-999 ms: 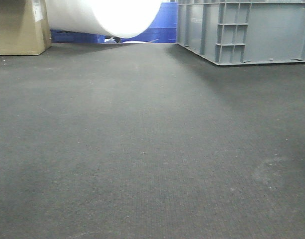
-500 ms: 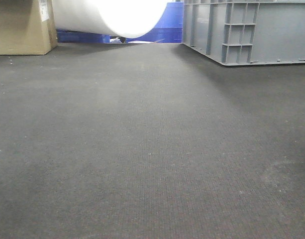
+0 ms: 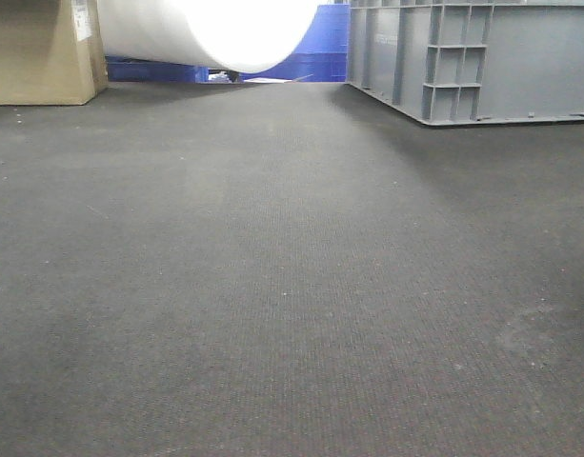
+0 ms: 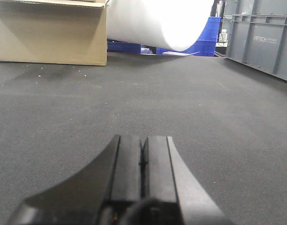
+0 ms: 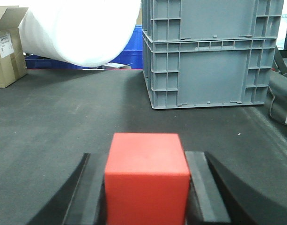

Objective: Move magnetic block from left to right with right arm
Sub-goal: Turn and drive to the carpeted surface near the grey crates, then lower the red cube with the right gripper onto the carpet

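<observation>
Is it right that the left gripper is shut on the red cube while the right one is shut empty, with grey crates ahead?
No, the arms are swapped. The right wrist view shows the right gripper shut on the red cube, grey crates ahead. The left wrist view shows the left gripper shut, empty.

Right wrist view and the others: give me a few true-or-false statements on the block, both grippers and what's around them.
1. The red cube sits between the right gripper's fingers. True.
2. The left gripper is wide open. False: its fingers are closed together, holding nothing.
3. A grey plastic crate stands ahead of the right gripper. True.
4. The front-facing view shows the cube on the mat. False: no cube appears there.
5. The cardboard box is blue. False: it is tan.
</observation>
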Controlling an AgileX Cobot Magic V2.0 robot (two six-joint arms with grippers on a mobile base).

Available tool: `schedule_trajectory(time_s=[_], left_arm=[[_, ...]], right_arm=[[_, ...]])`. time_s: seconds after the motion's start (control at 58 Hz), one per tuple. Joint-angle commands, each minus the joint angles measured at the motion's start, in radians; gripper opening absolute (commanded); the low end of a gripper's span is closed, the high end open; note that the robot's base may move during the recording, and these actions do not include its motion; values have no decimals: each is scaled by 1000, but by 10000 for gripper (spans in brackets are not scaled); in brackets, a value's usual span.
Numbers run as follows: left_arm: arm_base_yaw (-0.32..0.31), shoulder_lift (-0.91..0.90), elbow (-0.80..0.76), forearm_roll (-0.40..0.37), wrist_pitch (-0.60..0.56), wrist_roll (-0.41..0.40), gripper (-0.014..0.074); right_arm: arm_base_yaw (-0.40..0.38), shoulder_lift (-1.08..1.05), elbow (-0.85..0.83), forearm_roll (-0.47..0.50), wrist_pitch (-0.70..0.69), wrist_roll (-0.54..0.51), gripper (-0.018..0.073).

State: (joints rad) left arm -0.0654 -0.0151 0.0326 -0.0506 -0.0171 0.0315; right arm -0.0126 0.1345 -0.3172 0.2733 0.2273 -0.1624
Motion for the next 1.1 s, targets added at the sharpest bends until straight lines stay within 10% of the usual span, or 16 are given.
schedule_trajectory(time_s=[0.0, 0.569, 1.086], left_arm=[[-5, -8, 9, -7, -83, -9, -117], [-5, -8, 9, -7, -83, -9, -117], [-5, -8, 9, -7, -83, -9, -117]], right_arm=[[-6, 11, -30, 6, -85, -4, 266], [18, 492, -260, 7, 317, 17, 267], [442, 996, -496, -180, 396, 496, 269]])
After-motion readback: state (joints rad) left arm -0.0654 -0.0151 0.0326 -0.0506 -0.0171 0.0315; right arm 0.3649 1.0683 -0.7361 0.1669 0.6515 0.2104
